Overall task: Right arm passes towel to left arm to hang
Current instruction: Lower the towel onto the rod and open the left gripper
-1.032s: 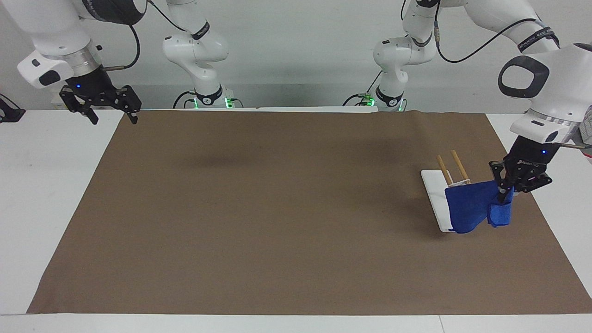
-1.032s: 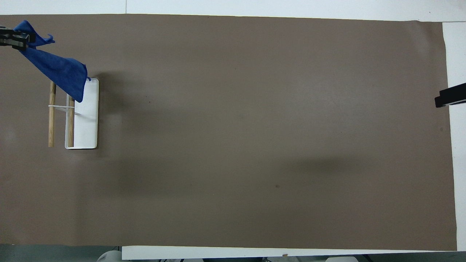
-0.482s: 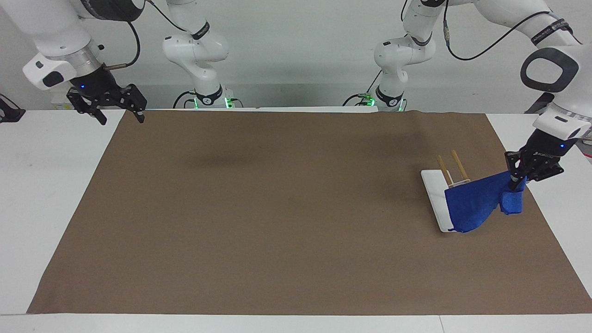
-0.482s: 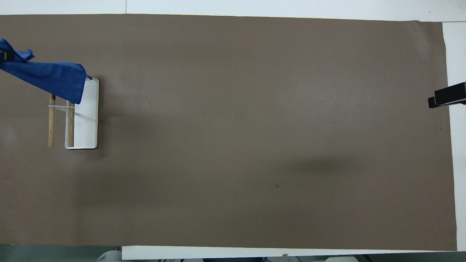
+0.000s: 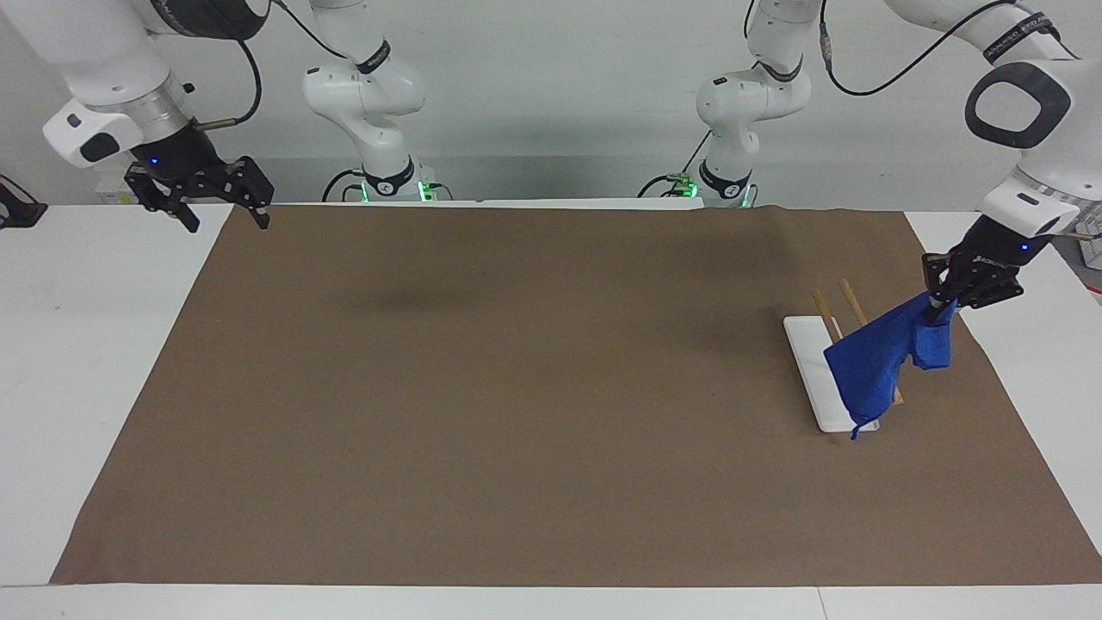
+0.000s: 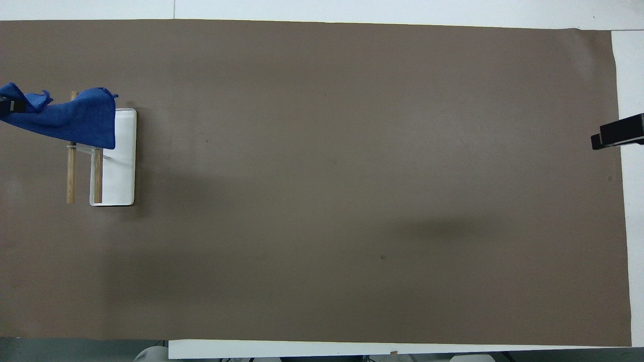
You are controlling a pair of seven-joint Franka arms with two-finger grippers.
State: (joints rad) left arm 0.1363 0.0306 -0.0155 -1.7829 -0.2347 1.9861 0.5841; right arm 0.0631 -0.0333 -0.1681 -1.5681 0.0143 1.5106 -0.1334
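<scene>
Two arms share a white surface [image 5: 69, 344] covered by a brown mat [image 5: 516, 387]. The right arm [image 5: 112, 95] waits at ten o'clock in the facing view, its jaws spread wide and holding nothing, hanging over the mat's corner at its own end.

The left arm [image 5: 1024, 95] reaches down at three o'clock in that view, its jaws pinched shut on one end of the towel [image 5: 878, 362]. The handover looks done, and hanging is the step in hand.

The rack sits at nine o'clock of the mat in the overhead view. It has a white base [image 6: 123, 171] and two wooden bars [image 6: 71, 176].

The towel [image 6: 75, 118] runs slantwise down from the jaws and crosses the twelve o'clock ends of both bars as seen from overhead. Its free corner dangles low near the base, with the loop [image 5: 854, 430] at the tip. Whether the cloth already bears on a bar cannot be told.

To hang it well, the arm would probably carry the held end toward six o'clock in the overhead view, away from the bar tips. It would then lower until the towel's middle rests across a bar with roughly equal lengths on each side. Only then should the jaws open. If they release near the tips or with the weight lopsided, the towel is likely to slide off.
</scene>
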